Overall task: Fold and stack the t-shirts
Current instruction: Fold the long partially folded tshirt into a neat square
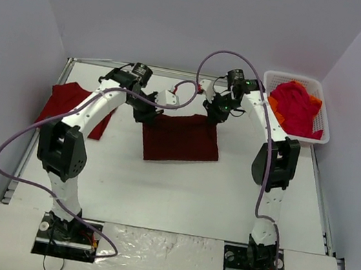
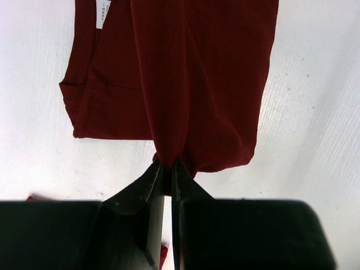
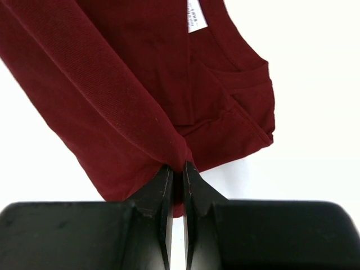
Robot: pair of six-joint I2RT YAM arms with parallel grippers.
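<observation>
Maroon t-shirt [image 1: 181,139] is on the table [image 1: 177,190], well left of the white basket [image 1: 295,77], and looks part-folded into a rough rectangle. Your left fingers [image 2: 167,169] are pressed together, pinching the shirt's edge at the end away from the basket. Your right fingers [image 3: 176,169] pinch the same edge at the end nearer the basket. The cloth ridges up at both pinches. Two grips on one edge probably keep it taut and straight, so the next fold goes over evenly. The neck label [image 3: 196,16] shows, so the inside faces up there. A brighter red t-shirt [image 1: 67,104] lies farther from the basket, past the maroon one. Red and orange shirts [image 1: 295,110] are heaped inside the basket, likely queued.
</observation>
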